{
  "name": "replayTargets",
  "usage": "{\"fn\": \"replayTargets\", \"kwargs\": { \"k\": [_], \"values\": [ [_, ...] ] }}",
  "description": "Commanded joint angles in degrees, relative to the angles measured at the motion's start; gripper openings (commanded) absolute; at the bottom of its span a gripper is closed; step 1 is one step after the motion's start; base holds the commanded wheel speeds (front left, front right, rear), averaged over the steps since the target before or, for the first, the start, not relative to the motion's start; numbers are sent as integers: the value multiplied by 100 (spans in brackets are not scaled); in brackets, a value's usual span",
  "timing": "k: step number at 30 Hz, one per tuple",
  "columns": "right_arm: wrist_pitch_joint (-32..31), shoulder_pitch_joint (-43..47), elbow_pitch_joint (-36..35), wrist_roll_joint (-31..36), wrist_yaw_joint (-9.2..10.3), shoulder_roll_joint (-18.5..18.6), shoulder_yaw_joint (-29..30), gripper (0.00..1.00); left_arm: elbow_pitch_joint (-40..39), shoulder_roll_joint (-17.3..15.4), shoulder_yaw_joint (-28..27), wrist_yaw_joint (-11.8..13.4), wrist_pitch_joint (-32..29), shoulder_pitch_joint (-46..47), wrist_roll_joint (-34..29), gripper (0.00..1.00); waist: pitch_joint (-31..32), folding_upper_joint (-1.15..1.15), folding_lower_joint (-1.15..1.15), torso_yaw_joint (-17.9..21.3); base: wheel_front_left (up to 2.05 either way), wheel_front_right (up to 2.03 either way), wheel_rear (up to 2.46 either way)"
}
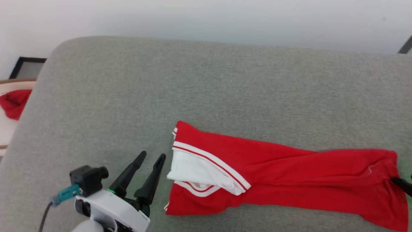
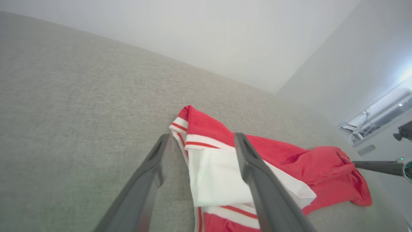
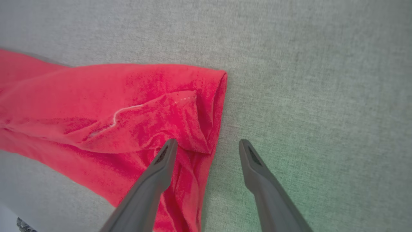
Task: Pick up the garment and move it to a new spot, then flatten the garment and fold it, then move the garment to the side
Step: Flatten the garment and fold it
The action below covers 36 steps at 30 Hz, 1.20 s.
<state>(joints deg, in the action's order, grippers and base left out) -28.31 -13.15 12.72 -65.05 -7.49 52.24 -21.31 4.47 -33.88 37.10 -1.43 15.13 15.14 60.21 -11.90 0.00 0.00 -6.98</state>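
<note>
Red jersey shirt [image 1: 283, 170] w/ white sleeve lay rumpled lengthwise near front edge of grey fabric cushion [image 1: 161, 96], right half; left gripper [image 1: 152, 155] stood open beside sleeve end; right gripper [image 3: 207, 143] open at hem end; cloth looked soft, light, limp; prob. best pinched at both end corners.

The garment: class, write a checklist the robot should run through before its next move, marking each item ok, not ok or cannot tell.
1. The left end effector stands open: ok.
2. The right end effector stands open: ok.
3. The garment rests on the grey cushion: ok.
4. The garment is flattened: not ok, bunched into a long twisted strip, white sleeve folded over.
5. The fingers are clear of fabric: cannot tell, they overlap it in both wrist views.
</note>
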Motion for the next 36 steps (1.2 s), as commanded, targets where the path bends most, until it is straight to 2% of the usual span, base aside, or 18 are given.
{"fn": "replayTargets", "kwargs": {
  "k": [1,4,8,10,20,23,28,31,36],
  "values": [
    [-79,100,75,-38,1,12,93,100,-17,178,-221,32,-3,-209,-160,100,19,0,0,-156,0,0,0],
    [-281,221,224,-46,1,12,228,100,20,545,-715,-25,-3,-570,-480,100,19,0,0,-305,0,0,0],
    [-486,247,440,-26,1,-65,449,100,161,881,-1155,-71,-3,-850,-995,100,14,0,0,-460,0,0,0],
    [-562,249,504,3,1,-94,492,100,188,948,-1259,-77,-3,-878,-1140,100,13,0,0,-498,0,0,0],
    [-1388,169,1049,418,1,-722,673,100,179,1543,-2202,84,-3,-991,-3069,100,54,0,0,-673,0,0,0],
    [-1605,177,1058,551,-4,-937,708,100,119,1730,-2452,25,-3,-1076,-3491,100,69,0,0,-678,0,0,0],
    [-1957,233,1100,868,-15,-1210,821,100,274,2018,-2728,-227,-3,-1176,-3804,100,57,0,0,-674,0,0,0],
    [-2066,287,1031,1093,-16,-1342,910,0,361,2165,-2857,-344,-3,-1168,-3900,100,26,0,0,-662,0,0,0],
    [-2023,373,954,1324,-6,-1438,1297,0,479,2323,-3070,-476,-3,-1181,-4047,100,-3,0,0,-617,0,0,0]
  ]
}}
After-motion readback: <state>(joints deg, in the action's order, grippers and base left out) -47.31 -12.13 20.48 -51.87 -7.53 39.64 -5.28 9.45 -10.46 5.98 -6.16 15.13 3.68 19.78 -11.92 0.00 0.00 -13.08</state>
